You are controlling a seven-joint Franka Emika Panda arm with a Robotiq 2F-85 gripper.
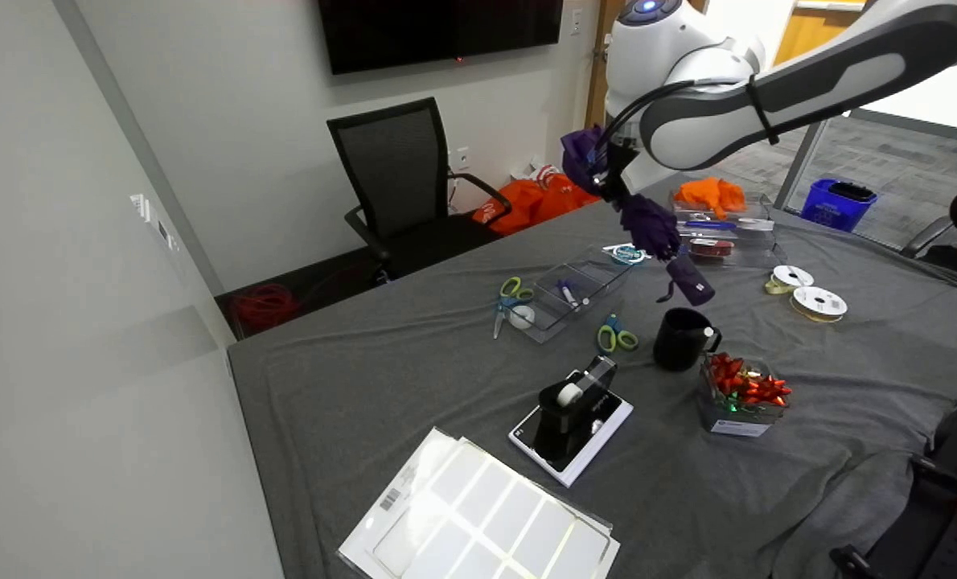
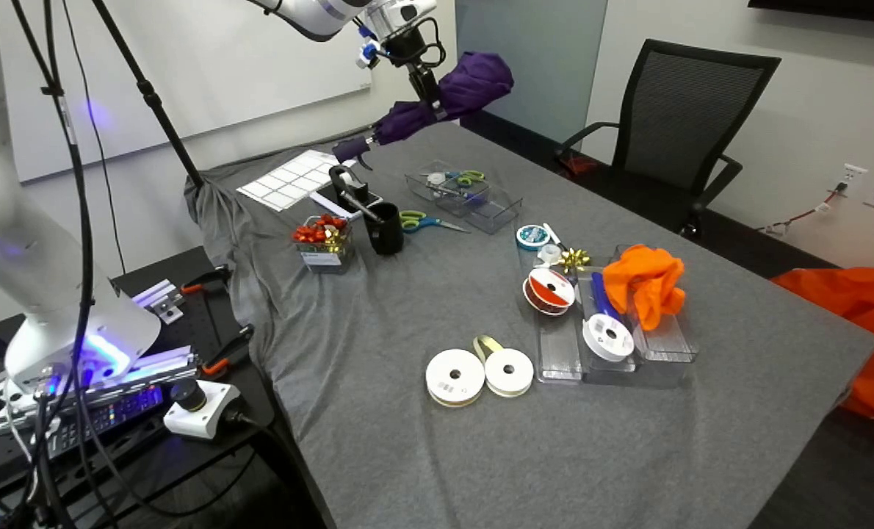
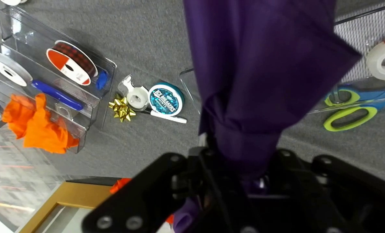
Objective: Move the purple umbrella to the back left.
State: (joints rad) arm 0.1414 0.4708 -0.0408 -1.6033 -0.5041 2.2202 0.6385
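The folded purple umbrella (image 1: 649, 227) hangs in the air above the table, tilted, with its handle lower than its canopy end. My gripper (image 1: 611, 183) is shut on it around the middle. In an exterior view, the umbrella (image 2: 479, 79) and the gripper (image 2: 437, 110) are above the far part of the table, and the handle points down toward the black mug. In the wrist view, the umbrella's fabric (image 3: 260, 64) fills the upper middle and sits between the fingers (image 3: 237, 155). The fabric hides part of the fingers there.
Below are a black mug (image 1: 678, 339), a box of bows (image 1: 742, 394), a tape dispenser (image 1: 568, 410), label sheets (image 1: 486, 515), scissors (image 1: 615, 336) and a clear tray (image 1: 555, 318). An organizer (image 2: 558, 353) with orange cloth (image 2: 643, 283) and ribbon spools (image 2: 455, 376) stand on the table too.
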